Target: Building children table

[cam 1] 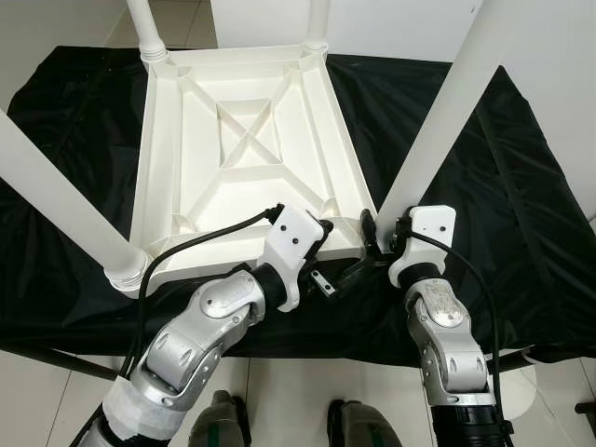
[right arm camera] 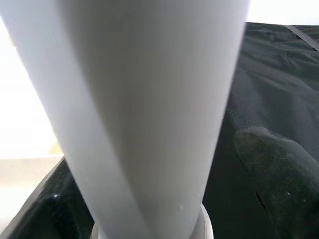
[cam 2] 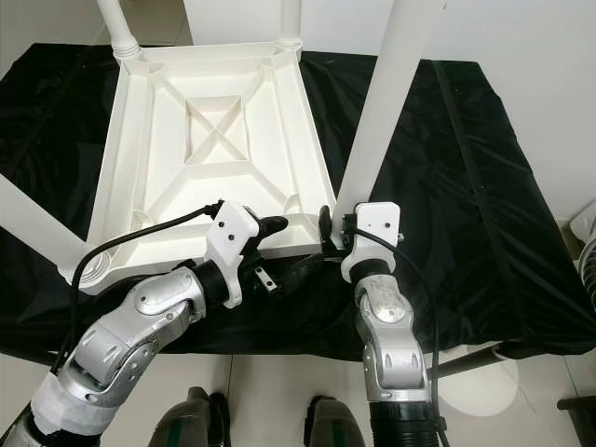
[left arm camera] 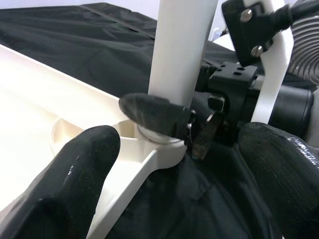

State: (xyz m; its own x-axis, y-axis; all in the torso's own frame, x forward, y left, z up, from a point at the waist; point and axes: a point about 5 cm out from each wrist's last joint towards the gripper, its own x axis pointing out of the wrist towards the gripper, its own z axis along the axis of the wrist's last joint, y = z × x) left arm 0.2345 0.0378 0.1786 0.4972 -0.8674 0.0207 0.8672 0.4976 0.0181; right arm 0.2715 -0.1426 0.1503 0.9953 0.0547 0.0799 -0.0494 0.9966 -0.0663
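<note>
Saw the right gripper (cam 1: 368,244) open around the base of the near-right leg (cam 1: 456,102), far finger hidden behind it; leg tops cut off by the frame. Left gripper (left arm camera: 174,164) gaped wide just beside that corner, holding nothing. White table (cam 1: 247,149) lay upside down on black cloth (cam 1: 521,214), ribbed underside up.

I see the upturned table top (cam 1: 244,149) as white moulded plastic, smooth with a soft sheen, and its legs (cam 1: 445,112) look like the same plastic. The cloth (cam 1: 521,214) under it is black, thin and wrinkled, a little shiny. My arms (cam 1: 200,335) are brushed silver metal. The right end effector (cam 2: 328,226) and left end effector (left arm camera: 179,194) have black fingertips (left arm camera: 75,169) that look rubbery and slightly glossy.
</note>
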